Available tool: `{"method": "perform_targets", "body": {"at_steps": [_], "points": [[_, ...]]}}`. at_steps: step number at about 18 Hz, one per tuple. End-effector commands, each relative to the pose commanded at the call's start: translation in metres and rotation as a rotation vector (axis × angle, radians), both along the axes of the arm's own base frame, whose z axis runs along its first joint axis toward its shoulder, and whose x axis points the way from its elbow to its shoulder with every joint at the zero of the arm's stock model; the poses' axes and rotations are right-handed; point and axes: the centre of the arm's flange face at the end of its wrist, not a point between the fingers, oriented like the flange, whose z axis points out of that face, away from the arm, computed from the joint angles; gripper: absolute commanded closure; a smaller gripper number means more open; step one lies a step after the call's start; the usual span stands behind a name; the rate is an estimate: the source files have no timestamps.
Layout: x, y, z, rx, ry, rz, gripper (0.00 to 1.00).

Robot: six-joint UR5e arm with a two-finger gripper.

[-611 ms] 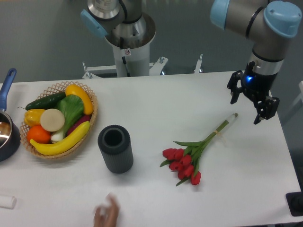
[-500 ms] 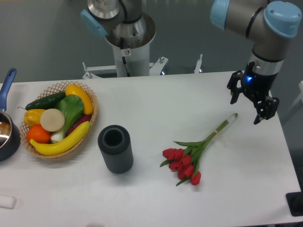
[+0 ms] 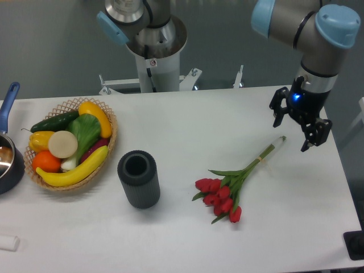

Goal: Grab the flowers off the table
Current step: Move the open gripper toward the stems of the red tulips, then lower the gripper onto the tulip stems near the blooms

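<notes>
The table point(image 3: 170, 125), white with rounded corners, carries everything; its front edge and right side run out of the picture. The arm point(image 3: 318, 34) reaches in from the top right, and its gripper point(image 3: 294, 131) hangs above the right side of the tabletop with both fingers spread wide and nothing between them, likely staged for a descent onto the stems. How high it sits above the surface is hard to judge from this view. A wicker basket point(image 3: 108, 153) of vegetables sits by the left edge, well away from the work. A dark ribbed cylinder point(image 3: 138, 179) stands upright, mouth up, near the middle of the front half. The flowers point(image 3: 227, 190) lie flat toward the right front, red heads pointing at the front edge and the bound pale stems running toward the right rear, ending just beside the gripper. A pan point(image 3: 8, 153) is cut off at the left edge, and a small white object point(image 3: 8, 243) at the front left corner is too cropped to identify.
</notes>
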Motion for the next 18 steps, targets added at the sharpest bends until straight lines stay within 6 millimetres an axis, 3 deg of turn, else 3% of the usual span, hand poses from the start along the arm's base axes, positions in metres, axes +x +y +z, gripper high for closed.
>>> {"method": "perform_targets", "body": {"at_steps": [10, 18], "points": [[0.003, 0.01, -0.027, 0.01, -0.04, 0.12, 0.0], [0.016, 0.028, -0.072, 0.031, -0.038, 0.175, 0.0]]}}
